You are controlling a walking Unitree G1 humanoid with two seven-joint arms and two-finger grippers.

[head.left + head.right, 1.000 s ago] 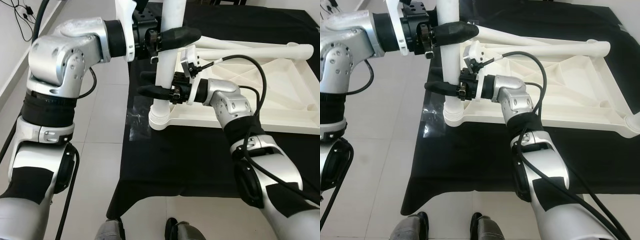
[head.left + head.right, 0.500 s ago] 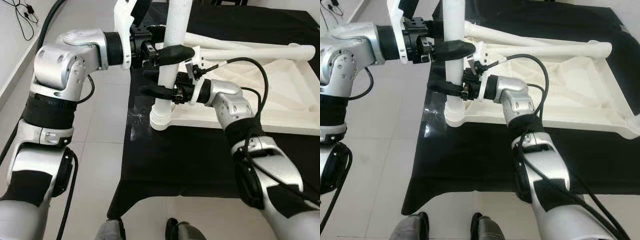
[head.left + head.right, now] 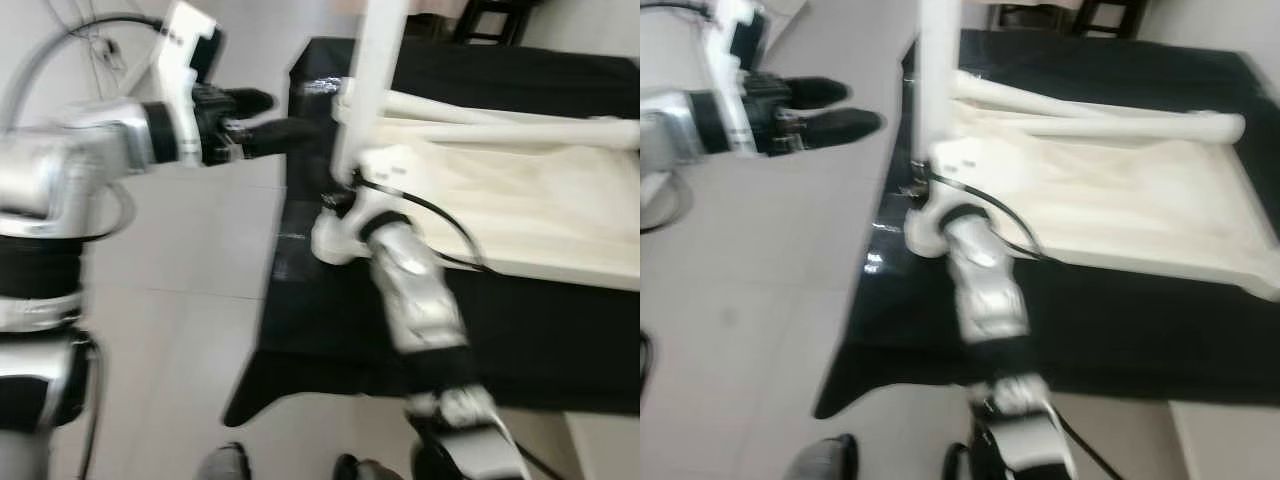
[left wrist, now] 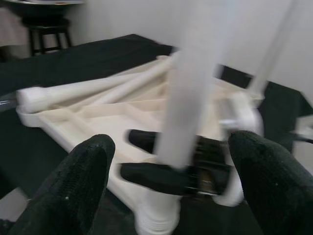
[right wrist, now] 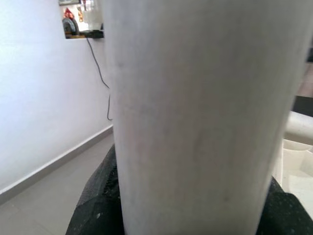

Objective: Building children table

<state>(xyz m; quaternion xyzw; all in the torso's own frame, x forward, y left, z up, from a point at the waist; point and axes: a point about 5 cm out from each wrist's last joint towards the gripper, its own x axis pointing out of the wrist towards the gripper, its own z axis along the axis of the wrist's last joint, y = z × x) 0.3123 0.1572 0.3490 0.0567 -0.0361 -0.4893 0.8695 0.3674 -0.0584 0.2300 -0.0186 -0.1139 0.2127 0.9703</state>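
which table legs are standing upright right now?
The white leg at the tabletop's near-left corner, gripped by the right end effector, and the one at the near-right corner; the others lie flat.

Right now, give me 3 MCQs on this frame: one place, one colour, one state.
1. Where is the left gripper?
A. clamped on an upright table leg
B. off to the left of the leg, over the floor
C. resting on the tabletop

2. What colour is the cloth under the overturned table?
A. black
B. red
C. white

3. What is the right gripper doing?
A. hanging idle
B. holding a screwdriver
C. gripping an upright table leg

Answers: 1 B, its fingers sit clear of the leg in the eye views. 2 A, the cloth shows dark around the white table. 3 C, its black fingers bracket the leg in the left wrist view.
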